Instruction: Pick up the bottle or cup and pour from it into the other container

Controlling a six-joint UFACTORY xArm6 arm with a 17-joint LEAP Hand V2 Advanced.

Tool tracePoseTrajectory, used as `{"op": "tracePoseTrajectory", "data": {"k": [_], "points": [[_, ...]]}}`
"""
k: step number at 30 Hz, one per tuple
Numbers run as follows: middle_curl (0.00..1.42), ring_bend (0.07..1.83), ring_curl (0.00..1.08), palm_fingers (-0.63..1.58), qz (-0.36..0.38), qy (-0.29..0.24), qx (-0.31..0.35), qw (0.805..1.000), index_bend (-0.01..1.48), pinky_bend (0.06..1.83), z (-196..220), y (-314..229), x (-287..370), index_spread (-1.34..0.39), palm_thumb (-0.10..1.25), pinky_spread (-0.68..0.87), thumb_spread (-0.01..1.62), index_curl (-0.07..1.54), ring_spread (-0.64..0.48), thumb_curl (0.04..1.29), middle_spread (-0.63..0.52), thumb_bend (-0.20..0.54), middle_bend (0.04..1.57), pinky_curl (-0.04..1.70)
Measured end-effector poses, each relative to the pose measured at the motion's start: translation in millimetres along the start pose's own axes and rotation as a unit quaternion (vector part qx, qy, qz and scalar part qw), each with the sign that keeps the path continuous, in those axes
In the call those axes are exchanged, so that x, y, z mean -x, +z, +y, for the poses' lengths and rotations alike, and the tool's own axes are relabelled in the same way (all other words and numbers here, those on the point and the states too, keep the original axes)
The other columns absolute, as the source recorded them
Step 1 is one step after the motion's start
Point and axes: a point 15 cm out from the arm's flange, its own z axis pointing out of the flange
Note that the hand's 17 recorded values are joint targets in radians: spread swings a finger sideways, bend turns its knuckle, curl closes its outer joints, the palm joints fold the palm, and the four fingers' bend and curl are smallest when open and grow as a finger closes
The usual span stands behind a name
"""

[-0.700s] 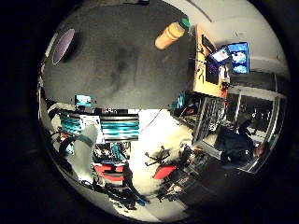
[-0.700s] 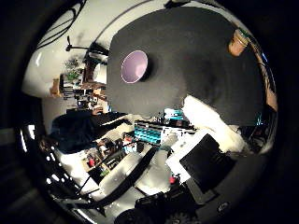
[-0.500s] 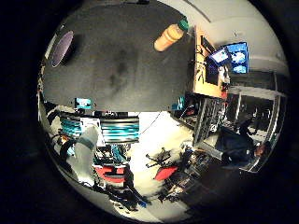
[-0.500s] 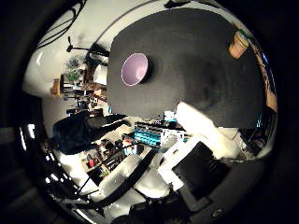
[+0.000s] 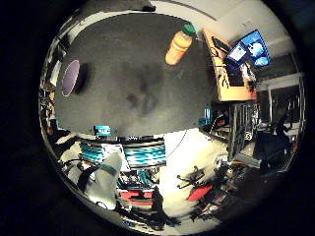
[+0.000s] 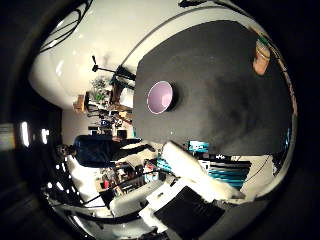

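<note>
Looking out from the palm, we see a dark table (image 5: pixel 138 98) with two things on it: an orange bottle (image 5: pixel 178 45) with a green cap, and a purple cup (image 6: pixel 160 97). Both stand free on the table, well apart from each other, the bottle near one edge and the cup toward the opposite side. Nothing touches them.

Compared with the pictures from a moment ago, the table with bottle and cup fills about the same part of each view, so we judge the palm has hardly moved toward them. What has changed is near the table's edge: a white part of the hand (image 6: pixel 200 175) now reaches further into the thumb side view, while a pale finger (image 5: pixel 106 179) still shows in the little finger side view, as before. We read this as the fingers rearranging, perhaps getting ready to grasp.

The fingers look extended and loose, holding nothing. The hand is not far from the table, since the tabletop fills much of both views.

For the task this means the pick-up has not begun; we think the approach to the bottle comes next.
</note>
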Motion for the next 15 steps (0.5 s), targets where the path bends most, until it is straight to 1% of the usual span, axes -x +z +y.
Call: {"op": "tracePoseTrajectory", "data": {"k": [4, 10, 15], "points": [[0.36, 0.42, 0.25, 0.15, -0.011, 0.018, -0.034, 0.999, 0.15, 0.85, -8.8, -9.8, -15.9, -0.31, 0.48, 0.42, 0.98, 0.25, 0.18, 0.3, 0.05, -0.029, 0.23, 0.01], [0.36, 0.45, 0.25, 0.15, -0.052, 0.053, -0.089, 0.993, 0.16, 0.88, -25.2, -21.7, -48.1, -0.3, 0.47, 0.43, 0.98, 0.25, 0.19, 0.3, 0.05, -0.028, 0.26, 0.0], [0.35, 0.46, 0.25, 0.16, -0.074, 0.081, -0.118, 0.987, 0.16, 0.88, -33.8, -26.2, -82.9, -0.29, 0.47, 0.43, 0.98, 0.26, 0.18, 0.3, 0.05, -0.028, 0.27, 0.0]]}}
